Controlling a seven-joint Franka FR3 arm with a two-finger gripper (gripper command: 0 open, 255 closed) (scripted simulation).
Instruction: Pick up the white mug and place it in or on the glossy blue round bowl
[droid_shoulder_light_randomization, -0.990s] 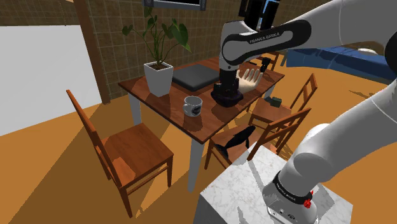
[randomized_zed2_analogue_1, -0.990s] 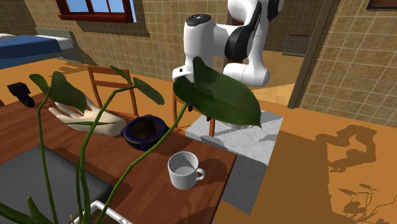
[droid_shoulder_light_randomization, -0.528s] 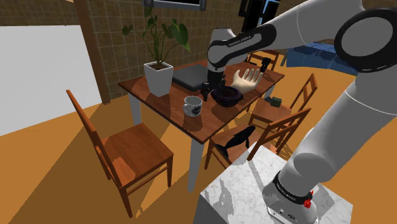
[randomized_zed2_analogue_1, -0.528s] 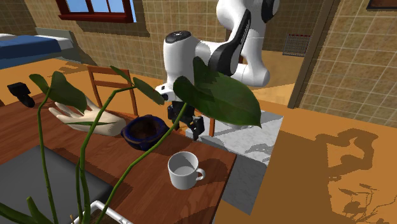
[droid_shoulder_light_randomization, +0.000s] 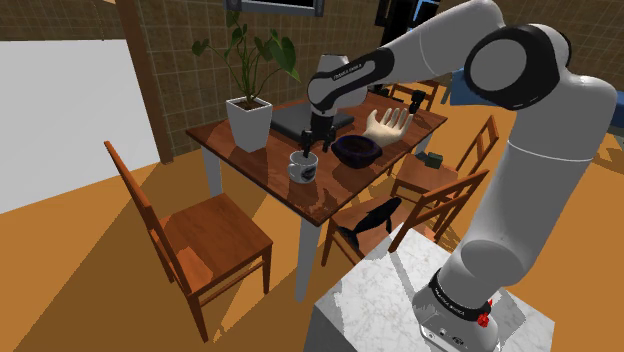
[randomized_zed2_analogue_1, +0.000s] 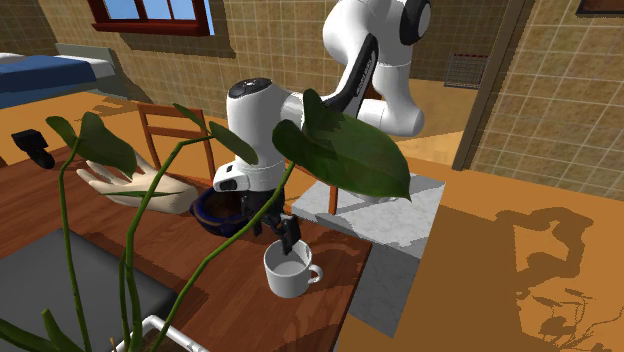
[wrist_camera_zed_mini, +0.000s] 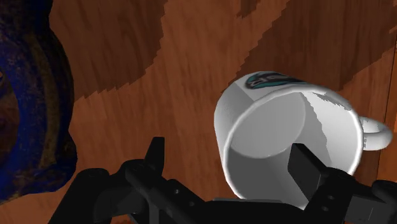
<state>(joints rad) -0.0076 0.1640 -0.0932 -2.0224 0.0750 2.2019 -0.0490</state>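
The black gripper (wrist_camera_zed_mini: 230, 162) hangs wide open over the white printed mug (wrist_camera_zed_mini: 289, 137), upright on the wooden surface (wrist_camera_zed_mini: 140, 76) beside the glossy blue round bowl (wrist_camera_zed_mini: 25, 95); seemingly off-centre, it could clip the rim and tip the mug.

The mug (wrist_camera_zed_mini: 289, 143) is showing plain white, carrying a small teal-and-black emblem on its side. The bowl (wrist_camera_zed_mini: 25, 108) is gleaming deep blue, mottled brownish inside. The bench (wrist_camera_zed_mini: 146, 89) is showing reddish-brown wood grain under dark shadow streaks. The gripper (randomized_zed2_analogue_1: 281, 230) is showing all black. The stand (droid_shoulder_light_randomization: 380, 292) is wearing grey-white marbling.
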